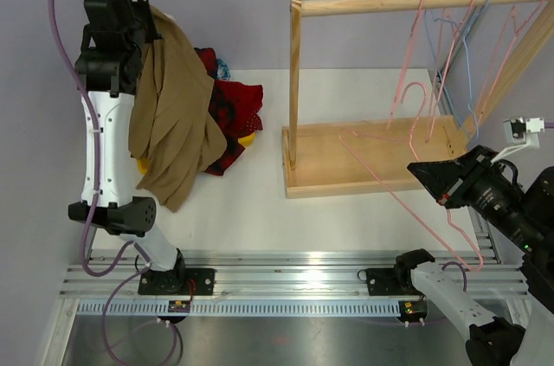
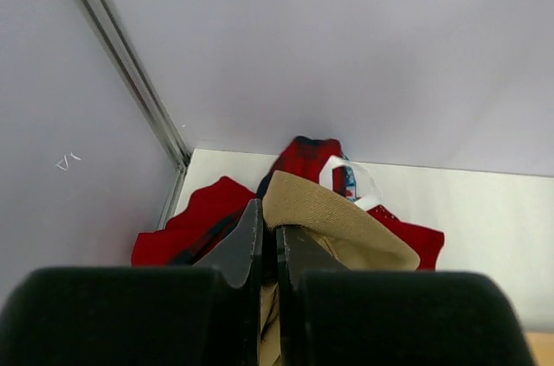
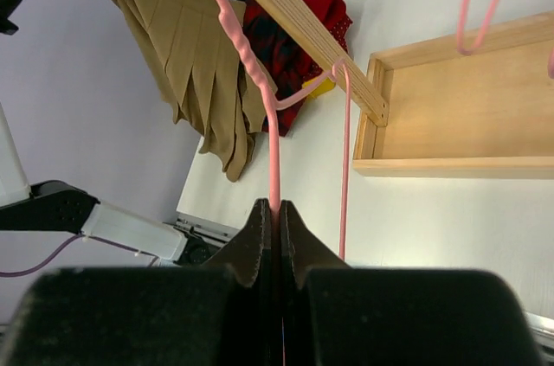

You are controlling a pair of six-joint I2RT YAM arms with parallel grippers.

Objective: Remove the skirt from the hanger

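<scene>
Table [image 1: 260, 219] carries a wooden rack [image 1: 372, 163] on the right, its rail hung with spare hangers. At far left the tan skirt [image 1: 177, 124] dangles over a red clothes pile [image 1: 234, 111], likely raised so its hem clears the table. The pink hanger [image 3: 273, 150] sits well apart at near right, apparently bare. Left gripper [image 2: 268, 227] is clamped on the skirt's edge; right gripper [image 3: 275, 210] pinches the hanger wire, holding it away.
</scene>
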